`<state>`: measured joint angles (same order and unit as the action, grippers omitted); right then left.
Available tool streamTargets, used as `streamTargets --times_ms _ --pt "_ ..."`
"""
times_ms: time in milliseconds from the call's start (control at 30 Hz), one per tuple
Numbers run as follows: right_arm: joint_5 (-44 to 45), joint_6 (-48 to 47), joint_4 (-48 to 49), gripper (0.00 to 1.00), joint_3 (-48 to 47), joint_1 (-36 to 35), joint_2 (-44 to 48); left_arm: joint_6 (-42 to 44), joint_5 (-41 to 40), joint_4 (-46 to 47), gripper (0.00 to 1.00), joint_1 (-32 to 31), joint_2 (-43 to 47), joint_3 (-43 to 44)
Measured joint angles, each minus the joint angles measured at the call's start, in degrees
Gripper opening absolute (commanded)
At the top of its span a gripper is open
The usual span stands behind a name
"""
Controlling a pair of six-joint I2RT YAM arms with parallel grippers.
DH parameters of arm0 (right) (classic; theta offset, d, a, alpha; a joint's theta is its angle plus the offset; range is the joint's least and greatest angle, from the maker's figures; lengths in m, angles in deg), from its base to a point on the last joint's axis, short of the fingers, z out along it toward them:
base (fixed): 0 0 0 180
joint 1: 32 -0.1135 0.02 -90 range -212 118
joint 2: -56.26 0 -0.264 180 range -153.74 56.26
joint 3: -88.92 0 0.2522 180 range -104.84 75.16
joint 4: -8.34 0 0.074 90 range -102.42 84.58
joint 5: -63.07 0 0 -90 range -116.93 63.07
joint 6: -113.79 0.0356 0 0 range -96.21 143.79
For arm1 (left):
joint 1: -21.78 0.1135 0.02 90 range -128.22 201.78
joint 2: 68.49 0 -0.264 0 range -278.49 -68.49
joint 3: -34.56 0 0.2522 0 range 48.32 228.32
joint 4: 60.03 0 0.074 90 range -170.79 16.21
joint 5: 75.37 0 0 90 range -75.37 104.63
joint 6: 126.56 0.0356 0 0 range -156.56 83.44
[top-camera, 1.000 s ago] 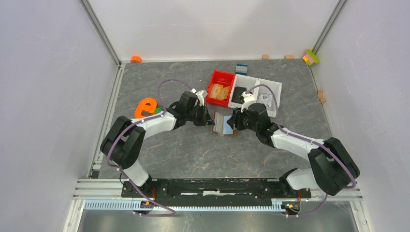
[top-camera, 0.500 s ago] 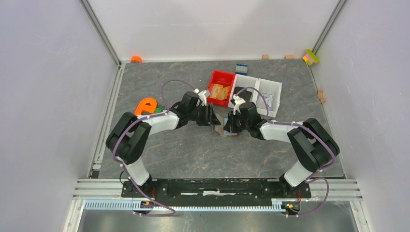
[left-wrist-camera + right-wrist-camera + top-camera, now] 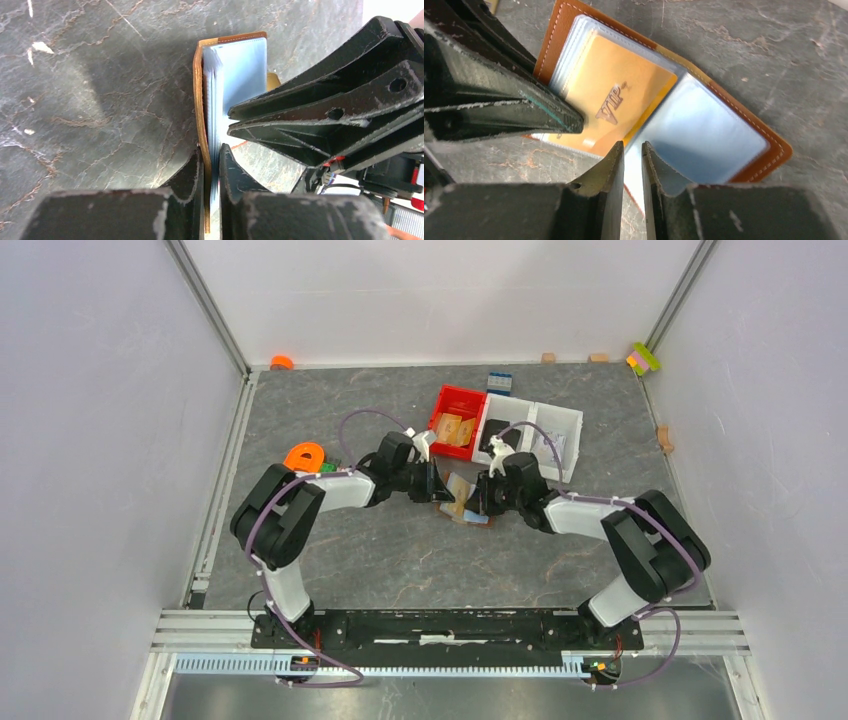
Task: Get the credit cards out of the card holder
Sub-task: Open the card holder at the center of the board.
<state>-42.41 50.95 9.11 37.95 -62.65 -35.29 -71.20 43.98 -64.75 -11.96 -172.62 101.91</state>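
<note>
Brown leather with white stitching, the small card holder (image 3: 551, 47) lies open on the grey marbled table (image 3: 330, 560), just on the arm-base side of the red plastic bin (image 3: 458, 391). Both arms meet over it.

A second ago the holder showed a silvery-blue face upward and sat about as far from that bin. Now a page has been turned back and the orange-tan card (image 3: 616, 92) marked VIP faces up, and the right arm has folded its elbow in closer.

The left gripper (image 3: 211, 162) is clamped on the holder's edge. It pinches the brown cover and the stack of clear sleeves together and holds that half tilted up. The right gripper (image 3: 631, 157) is closed down to a thin slit at the fold. It seems to nip the near corner of the pale blue silvery card (image 3: 704, 127), though I cannot tell whether it has the card or only its sleeve.

To my eye the holder is now opened and steadied and the cards are exposed. Both are still in their sleeves, so none is out yet.
</note>
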Motion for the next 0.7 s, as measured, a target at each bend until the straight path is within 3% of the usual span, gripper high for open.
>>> streamTargets --times_ms 300,700 --pt "-7.4 4.2 7.4 0.28 7.2 4.5 9.7 -4.1 4.5 12.2 0.02 1.6 6.6 -9.2" --pt "-15.4 8.0 16.5 0.31 10.8 6.4 21.9 -12.4 10.1 35.1 0.02 2.3 14.6 -16.7"
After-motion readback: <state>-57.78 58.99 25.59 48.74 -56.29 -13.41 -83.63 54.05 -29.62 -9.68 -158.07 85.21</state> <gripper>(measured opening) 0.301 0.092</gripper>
